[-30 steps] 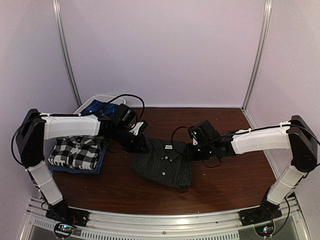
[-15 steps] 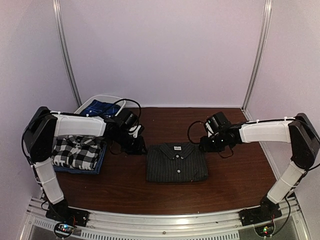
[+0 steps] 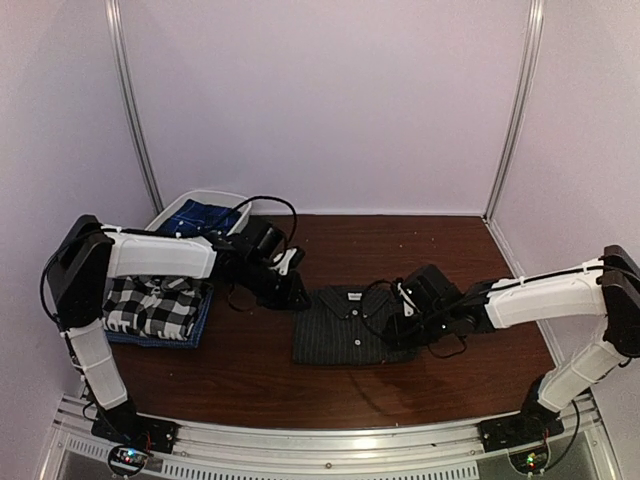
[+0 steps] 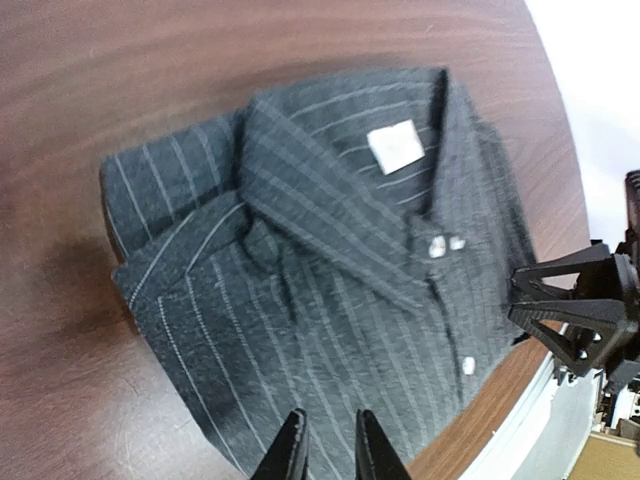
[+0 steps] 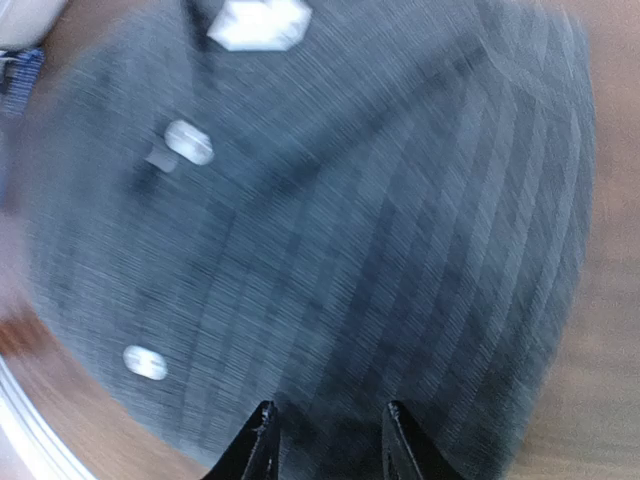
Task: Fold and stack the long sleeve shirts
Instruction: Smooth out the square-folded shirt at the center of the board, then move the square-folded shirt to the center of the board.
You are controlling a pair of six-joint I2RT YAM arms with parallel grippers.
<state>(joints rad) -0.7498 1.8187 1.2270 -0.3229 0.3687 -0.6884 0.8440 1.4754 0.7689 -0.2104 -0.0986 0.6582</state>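
The charcoal pinstriped shirt (image 3: pixel 345 330) lies folded flat at mid-table, collar toward the back. My left gripper (image 3: pixel 298 296) hovers at its back-left corner; in the left wrist view the left gripper (image 4: pixel 328 452) stands narrowly open over the striped cloth (image 4: pixel 330 270), gripping nothing. My right gripper (image 3: pixel 400 318) is over the shirt's right side; the right wrist view, blurred, shows the right gripper (image 5: pixel 328 440) open above the fabric (image 5: pixel 350 230). At the left, the folded checked shirt (image 3: pixel 150 300) rests on a dark blue shirt (image 3: pixel 160 341).
A white bin (image 3: pixel 215 196) holding blue cloth (image 3: pixel 200 215) stands at the back left, behind the left arm. Bare brown table (image 3: pixel 480 260) lies right of the pinstriped shirt. Pale walls enclose the table on three sides.
A second ago both grippers held the skewed pinstriped shirt at its collar ends. The right one drew it to the right until it lay flat and square, let go, then moved over its right side; the left one stayed by its back-left corner.
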